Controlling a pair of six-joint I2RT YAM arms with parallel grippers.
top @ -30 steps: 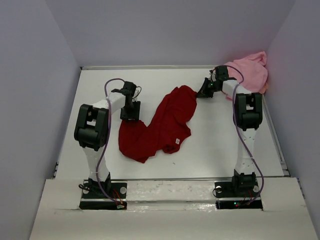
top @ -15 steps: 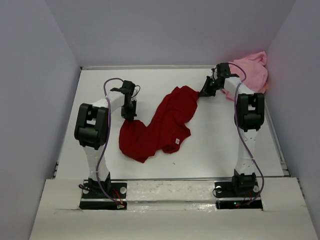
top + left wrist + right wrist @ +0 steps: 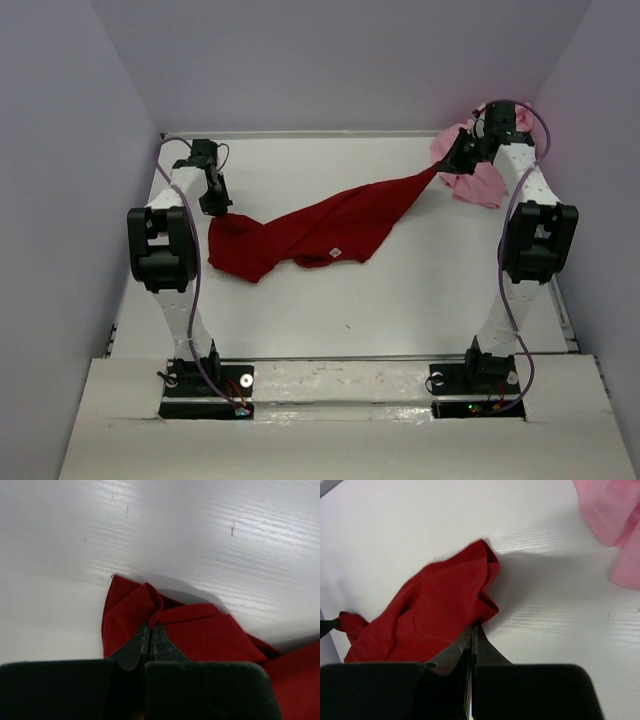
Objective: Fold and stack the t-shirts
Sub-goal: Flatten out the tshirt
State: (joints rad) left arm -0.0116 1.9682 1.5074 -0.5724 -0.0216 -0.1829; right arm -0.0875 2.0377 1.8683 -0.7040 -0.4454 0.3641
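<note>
Dark red t-shirt (image 3: 330,222) — one end clenched in the left gripper (image 3: 215,206); the other end clenched in the right gripper (image 3: 442,170)

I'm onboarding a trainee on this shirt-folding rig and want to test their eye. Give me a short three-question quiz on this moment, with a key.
1. True or false: the left end effector and the right end effector are each shut on the dark red t-shirt.
2. Where on the table does the pink t-shirt lie? A) far right corner B) near left corner C) centre
3. Fill in: the t-shirt that spans between the two arms is the ___ one.
Key: 1 true; 2 A; 3 dark red.
</note>
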